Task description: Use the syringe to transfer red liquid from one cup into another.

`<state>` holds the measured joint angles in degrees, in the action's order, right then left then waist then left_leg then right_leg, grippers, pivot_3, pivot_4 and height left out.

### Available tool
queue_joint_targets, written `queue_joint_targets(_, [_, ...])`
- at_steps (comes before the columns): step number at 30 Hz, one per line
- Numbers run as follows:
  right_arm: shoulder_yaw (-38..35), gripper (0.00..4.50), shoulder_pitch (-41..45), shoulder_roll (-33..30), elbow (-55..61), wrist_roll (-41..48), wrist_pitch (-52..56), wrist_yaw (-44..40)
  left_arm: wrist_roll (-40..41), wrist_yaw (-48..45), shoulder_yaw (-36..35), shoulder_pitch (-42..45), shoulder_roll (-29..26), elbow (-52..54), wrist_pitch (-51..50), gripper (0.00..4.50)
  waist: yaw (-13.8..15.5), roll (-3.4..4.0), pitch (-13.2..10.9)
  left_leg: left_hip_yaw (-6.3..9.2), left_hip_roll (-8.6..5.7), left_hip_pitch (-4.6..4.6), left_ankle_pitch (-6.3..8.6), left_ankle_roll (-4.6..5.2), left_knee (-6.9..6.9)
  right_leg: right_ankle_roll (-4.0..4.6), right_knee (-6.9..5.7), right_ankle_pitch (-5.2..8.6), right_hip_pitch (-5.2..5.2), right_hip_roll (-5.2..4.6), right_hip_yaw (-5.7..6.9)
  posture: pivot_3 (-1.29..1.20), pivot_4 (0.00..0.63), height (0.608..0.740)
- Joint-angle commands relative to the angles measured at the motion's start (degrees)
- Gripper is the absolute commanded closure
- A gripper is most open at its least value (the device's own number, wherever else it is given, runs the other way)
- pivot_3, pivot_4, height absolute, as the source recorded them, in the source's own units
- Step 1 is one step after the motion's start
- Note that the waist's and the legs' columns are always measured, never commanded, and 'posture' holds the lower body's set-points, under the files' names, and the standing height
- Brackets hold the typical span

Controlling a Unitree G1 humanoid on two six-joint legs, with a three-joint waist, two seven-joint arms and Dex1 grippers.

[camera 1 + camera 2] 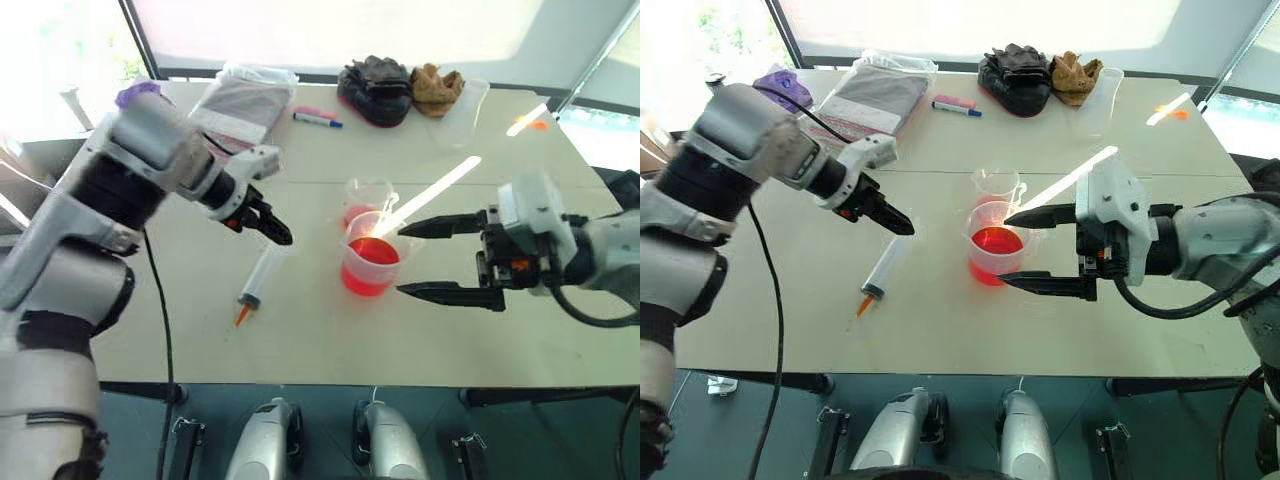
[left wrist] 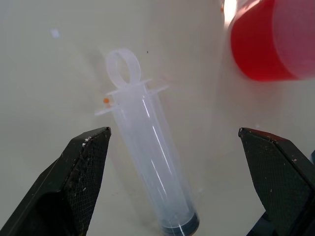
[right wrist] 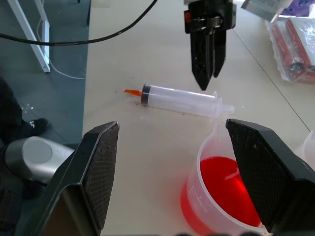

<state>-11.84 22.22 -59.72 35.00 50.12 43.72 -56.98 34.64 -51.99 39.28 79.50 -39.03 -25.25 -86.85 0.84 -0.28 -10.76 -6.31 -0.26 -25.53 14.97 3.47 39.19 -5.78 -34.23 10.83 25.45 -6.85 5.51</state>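
A pale surface (image 1: 300, 340) carries everything. Nearest its front edge lies the syringe (image 1: 257, 284), flat, with nothing gripping it. Its long axis runs diagonally: the orange tip points toward the front edge and the robot's left, and the ringed plunger end points away toward the cups.

Just above the plunger end hangs the left pincer (image 1: 268, 224), angled steeply down at the syringe, its fingers spread wide and empty. From its wrist view the barrel lies between the two fingers (image 2: 83, 172) without touching either.

To the right of the syringe stands the beaker (image 1: 371, 262), upright, about a third full of red liquid (image 1: 372, 252). The right pincer (image 1: 425, 260) is just beside the beaker on its right, pointing left toward it, fingers open, one above the other, holding nothing.

Directly behind the beaker, touching or nearly so, stands the smaller cup (image 1: 366, 197), with a little red at the bottom.

Farther back lie a marker (image 1: 318, 120), a plastic bag (image 1: 243, 100), and dark gloves (image 1: 375, 90).
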Motion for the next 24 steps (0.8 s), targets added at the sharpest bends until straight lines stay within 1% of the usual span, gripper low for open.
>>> queue_joint_targets(1, [-3.1,0.85,-1.4,0.2,2.9,0.7,-0.2,2.5,-2.9,-1.7,0.7,-0.1,0.4,-2.2,-0.1,0.12,-0.1,-0.01,0.0,0.0,0.0,0.0,0.0,0.0,0.0,0.03,0.0,0.02,0.0,-0.01,0.0,0.0,0.15,0.74])
queue_joint_targets(11, [-3.5,0.85,-2.2,0.9,3.7,2.1,0.1,6.7,-7.9,-1.5,0.5,-3.1,6.4,-6.3,0.3,0.12,0.0,-0.03,0.0,0.06,0.0,-0.02,0.01,0.02,0.03,0.21,-0.01,0.1,-0.01,-0.16,-0.01,0.0,0.15,0.74])
queue_joint_targets(14, [-3.1,0.85,-2.0,1.2,3.7,2.2,0.2,7.8,-10.6,-1.3,2.3,-5.1,7.8,-6.8,2.9,0.12,0.0,-0.03,0.0,0.07,0.0,-0.01,0.01,0.02,0.04,0.21,-0.02,0.09,-0.02,-0.17,-0.01,0.0,0.15,0.74])
queue_joint_targets(16, [-3.0,0.85,-1.9,1.3,3.7,2.4,0.2,8.3,-11.7,-2.1,3.1,-6.1,8.1,-6.4,4.4,0.71,0.0,0.03,0.0,0.07,0.0,0.03,0.01,0.03,0.04,0.21,-0.02,0.09,-0.05,-0.18,-0.01,0.0,0.15,0.74])
queue_joint_targets(18, [-3.0,0.85,-1.8,1.5,3.8,2.7,0.4,8.9,-13.0,-1.8,2.3,-6.6,8.9,-7.4,5.2,1.08,0.1,0.06,0.1,0.07,-0.01,0.1,0.02,0.04,0.04,0.24,-0.02,0.1,-0.11,-0.19,-0.01,0.0,0.15,0.74])
queue_joint_targets(19, [-3.0,0.85,-1.8,1.6,3.9,2.9,0.5,9.1,-13.5,-1.8,1.9,-6.7,9.1,-7.8,5.4,1.44,0.2,0.07,0.1,0.09,-0.01,0.1,0.03,0.06,0.05,0.26,-0.02,0.09,-0.11,-0.21,-0.01,0.0,0.15,0.74])
queue_joint_targets(21, [-3.0,0.85,-1.7,1.6,3.9,3.3,0.7,9.5,-14.3,-2.0,1.3,-7.0,9.6,-8.4,5.8,1.86,0.2,0.07,0.1,0.12,-0.01,0.11,0.18,0.31,0.1,0.29,-0.02,0.07,-0.14,-0.23,-0.02,0.0,0.15,0.74])
queue_joint_targets(23, [-3.0,0.85,-1.7,1.6,3.9,3.6,0.7,9.7,-15.0,-2.1,0.8,-7.3,9.8,-8.8,6.0,2.45,0.2,0.07,0.1,0.13,-0.01,0.12,0.24,0.41,0.12,0.31,-0.02,0.06,-0.15,-0.24,-0.03,0.0,0.15,0.74])
queue_joint_targets(24, [-3.1,0.85,-1.8,1.5,4.0,3.7,0.7,9.8,-15.3,-2.2,0.4,-7.5,9.9,-8.7,6.0,2.62,0.2,0.07,0.1,0.13,-0.01,0.12,0.24,0.41,0.13,0.32,-0.02,0.06,-0.15,-0.24,-0.03,0.0,0.15,0.74])
